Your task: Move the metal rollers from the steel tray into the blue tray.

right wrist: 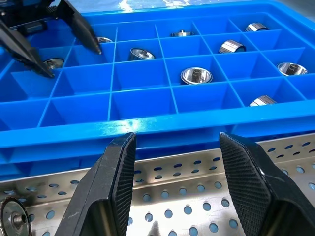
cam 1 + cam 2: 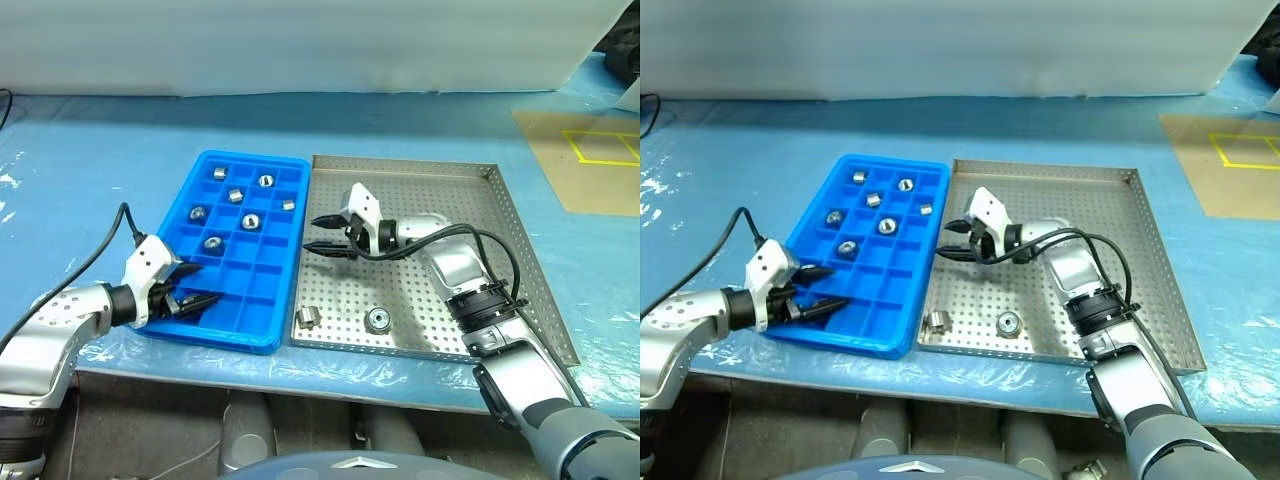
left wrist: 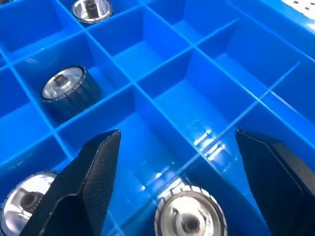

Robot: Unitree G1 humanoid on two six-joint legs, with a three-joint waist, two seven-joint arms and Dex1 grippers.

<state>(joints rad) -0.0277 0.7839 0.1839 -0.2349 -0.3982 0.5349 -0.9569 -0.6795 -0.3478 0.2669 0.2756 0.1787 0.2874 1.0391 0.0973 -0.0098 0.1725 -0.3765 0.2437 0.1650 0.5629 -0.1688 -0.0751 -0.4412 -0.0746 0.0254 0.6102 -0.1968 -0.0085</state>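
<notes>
Two shiny metal rollers (image 2: 342, 319) on the perforated steel tray (image 2: 520, 240), several more in blue tray (image 2: 290, 262) compartments

Table (image 2: 420, 130) was covered in light blue plastic sheeting, wrinkled and glossy toward the near edge. A white wall or panel (image 2: 300, 45) ran along the far side. A tan cardboard sheet (image 2: 590, 160) with a yellow taped outline (image 2: 603, 147) lay at far right. Lighting was even, with glare on the sheeting.
</notes>
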